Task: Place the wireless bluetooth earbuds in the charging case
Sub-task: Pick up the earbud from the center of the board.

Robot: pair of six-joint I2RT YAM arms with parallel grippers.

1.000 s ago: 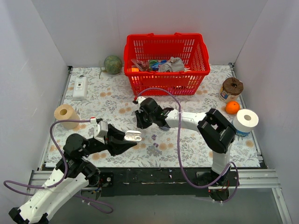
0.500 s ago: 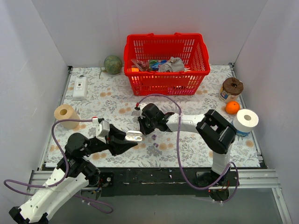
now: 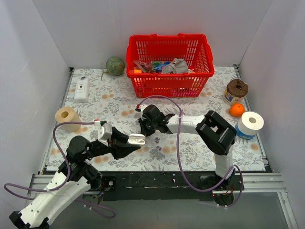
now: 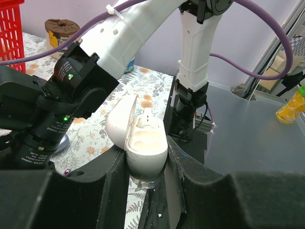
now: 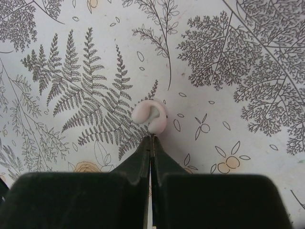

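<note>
The left gripper (image 4: 145, 157) is clamped on the lower shell of the charging case (image 4: 143, 143), holding it off the table with its lid swung open. The case reads white rather than coloured here. One earbud (image 4: 147, 119) sits in the far socket, and the near socket looks vacant, though its floor is in shadow.

The right gripper (image 5: 151, 139) points down at the fern-print tablecloth (image 5: 228, 71) with its claw fully closed, tips meeting. A second, loose earbud (image 5: 150, 116), pale pink-white, lies on the cloth right at those tips. Its lower end is hidden by them, so I cannot tell whether it is pinched or merely touched.

From above, the right wrist covers this bud entirely. Two dark specks (image 3: 157, 144) lie on the cloth nearby, too small to identify
</note>
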